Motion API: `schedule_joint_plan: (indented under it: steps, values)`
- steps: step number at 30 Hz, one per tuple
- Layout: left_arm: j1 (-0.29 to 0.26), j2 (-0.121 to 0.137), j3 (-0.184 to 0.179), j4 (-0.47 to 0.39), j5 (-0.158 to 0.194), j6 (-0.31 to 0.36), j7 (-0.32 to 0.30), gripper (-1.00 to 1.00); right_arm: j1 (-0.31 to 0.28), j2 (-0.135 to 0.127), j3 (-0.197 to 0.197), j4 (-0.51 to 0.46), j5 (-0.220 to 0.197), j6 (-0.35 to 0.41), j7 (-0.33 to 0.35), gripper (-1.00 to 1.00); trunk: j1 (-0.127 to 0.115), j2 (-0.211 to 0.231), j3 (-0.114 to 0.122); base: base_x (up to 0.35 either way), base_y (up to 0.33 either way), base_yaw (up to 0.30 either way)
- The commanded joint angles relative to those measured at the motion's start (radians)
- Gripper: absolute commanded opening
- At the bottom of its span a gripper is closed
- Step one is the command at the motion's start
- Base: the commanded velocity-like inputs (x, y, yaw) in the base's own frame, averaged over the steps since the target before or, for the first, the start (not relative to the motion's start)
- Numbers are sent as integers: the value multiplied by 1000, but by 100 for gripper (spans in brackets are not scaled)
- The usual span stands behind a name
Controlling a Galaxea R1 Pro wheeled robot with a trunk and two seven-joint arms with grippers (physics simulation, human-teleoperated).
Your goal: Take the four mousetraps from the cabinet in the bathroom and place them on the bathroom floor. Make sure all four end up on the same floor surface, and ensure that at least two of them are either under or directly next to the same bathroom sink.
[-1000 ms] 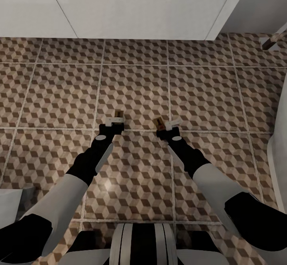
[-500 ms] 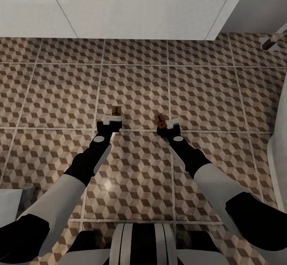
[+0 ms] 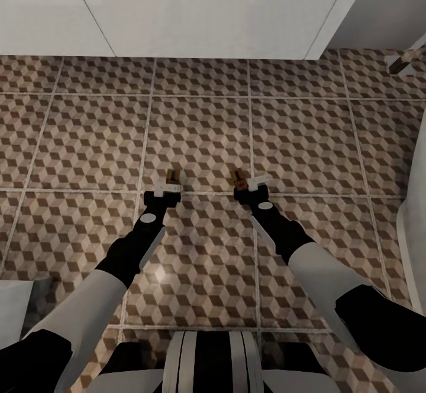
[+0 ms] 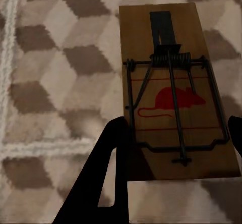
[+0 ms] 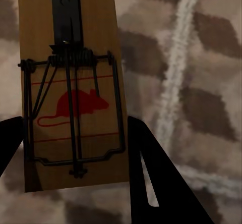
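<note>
Below us the bathroom floor (image 3: 201, 127) spreads with cube tiles, no sink showing. Our left gripper (image 3: 164, 185) and right gripper (image 3: 251, 184) each pinch a mousetrap (image 4: 176, 90) (image 5: 70, 88) by its edges, low over the tiles; a tilted release may flip either trap.

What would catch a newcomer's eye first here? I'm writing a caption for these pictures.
Two small wooden mousetraps, one in each gripper, low over the cube-patterned floor tiles: the left mousetrap in the left gripper, the right mousetrap in the right gripper. Up close, each board carries a red mouse print under a dark wire spring. White panels close off the far edge.
</note>
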Motion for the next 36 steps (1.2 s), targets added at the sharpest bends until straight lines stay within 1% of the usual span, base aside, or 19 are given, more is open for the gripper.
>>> schedule_joint_plan:
  steps: [1, 20, 36]
  values:
    - [1, 1, -4, -1, 9, 4, 9, -100, -1, -1, 7, -2, -14, 3, -8, -100, 0, 0, 0, 0, 0, 0]
    - [11, 1, -4, 6, 9, 4, 9, -100, 0, -1, 7, -2, -14, 4, -11, -100, 0, 0, 0, 0, 0, 0]
    - [12, 1, -3, 8, 8, 4, 9, -100, 0, -1, 7, -2, -14, 4, -11, -100, 7, -4, 0, 0, 0, 0]
